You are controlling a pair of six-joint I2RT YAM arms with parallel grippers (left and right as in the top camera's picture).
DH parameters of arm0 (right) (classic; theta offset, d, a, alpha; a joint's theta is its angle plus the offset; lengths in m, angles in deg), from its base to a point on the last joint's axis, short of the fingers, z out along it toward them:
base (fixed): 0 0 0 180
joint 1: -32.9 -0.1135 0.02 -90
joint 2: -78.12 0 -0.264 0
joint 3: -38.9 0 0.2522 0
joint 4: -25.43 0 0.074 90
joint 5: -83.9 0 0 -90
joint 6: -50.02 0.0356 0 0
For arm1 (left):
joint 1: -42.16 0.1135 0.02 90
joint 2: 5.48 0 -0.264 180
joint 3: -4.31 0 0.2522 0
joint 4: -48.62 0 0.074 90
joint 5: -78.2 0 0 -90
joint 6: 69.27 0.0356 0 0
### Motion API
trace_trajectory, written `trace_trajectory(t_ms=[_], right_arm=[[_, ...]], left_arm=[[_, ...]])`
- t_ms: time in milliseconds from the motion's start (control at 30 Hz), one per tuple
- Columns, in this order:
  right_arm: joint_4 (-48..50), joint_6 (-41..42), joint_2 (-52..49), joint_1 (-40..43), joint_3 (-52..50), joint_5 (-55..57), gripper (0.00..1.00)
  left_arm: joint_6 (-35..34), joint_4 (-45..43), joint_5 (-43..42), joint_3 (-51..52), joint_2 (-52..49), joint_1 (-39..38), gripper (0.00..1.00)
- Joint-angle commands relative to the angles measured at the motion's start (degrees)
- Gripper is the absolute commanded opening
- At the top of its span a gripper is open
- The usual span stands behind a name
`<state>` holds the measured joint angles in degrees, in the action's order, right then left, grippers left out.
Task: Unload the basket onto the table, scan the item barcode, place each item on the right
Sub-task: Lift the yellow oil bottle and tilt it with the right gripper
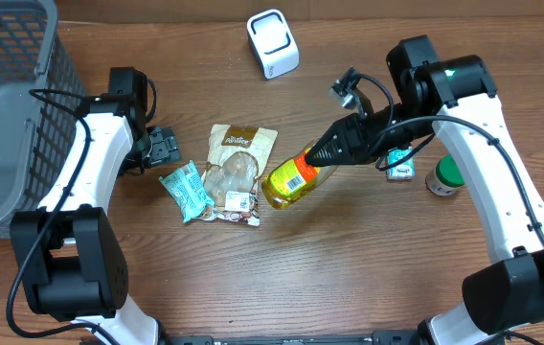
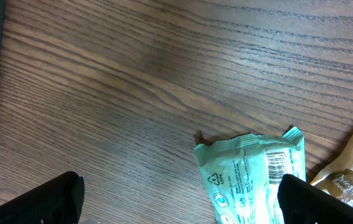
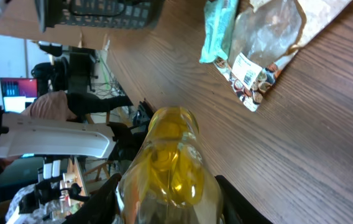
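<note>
A yellow oil bottle (image 1: 291, 180) with a red-and-yellow label is held tilted above the table's middle, its label facing up. My right gripper (image 1: 327, 151) is shut on its neck end. In the right wrist view the bottle (image 3: 170, 165) fills the gap between the black fingers (image 3: 100, 200) of the right gripper (image 3: 170, 202). A white barcode scanner (image 1: 272, 43) stands at the back, apart from the bottle. My left gripper (image 1: 167, 147) hangs open at the left with nothing in it. Its right finger (image 2: 325, 202) is over a teal packet (image 2: 251, 177); the left gripper (image 2: 179, 202) holds nothing.
The teal packet (image 1: 183, 190) and a clear snack bag (image 1: 234, 172) lie left of the bottle. A grey wire basket (image 1: 4, 115) stands at the far left. A small teal box (image 1: 401, 168) and a green-lidded can (image 1: 444, 175) sit under the right arm.
</note>
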<state>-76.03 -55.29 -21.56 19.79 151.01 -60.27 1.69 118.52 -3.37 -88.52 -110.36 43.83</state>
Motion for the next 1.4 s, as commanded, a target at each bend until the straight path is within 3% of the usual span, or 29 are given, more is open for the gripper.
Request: trace_trajectory(t_ms=[0,1100,1367], right_arm=[[0.0,-3.2,1.7,0.2,0.3,-4.9,0.37],[0.0,-3.2,1.7,0.1,0.3,-5.0,0.37],[0.3,-3.3,1.7,0.1,0.3,-8.5,0.32]], left_arm=[[0.9,0.1,0.3,0.2,1.7,0.4,0.99],[0.9,0.1,0.3,0.2,1.7,0.4,1.0],[0.9,0.1,0.3,0.2,1.7,0.4,1.0]])
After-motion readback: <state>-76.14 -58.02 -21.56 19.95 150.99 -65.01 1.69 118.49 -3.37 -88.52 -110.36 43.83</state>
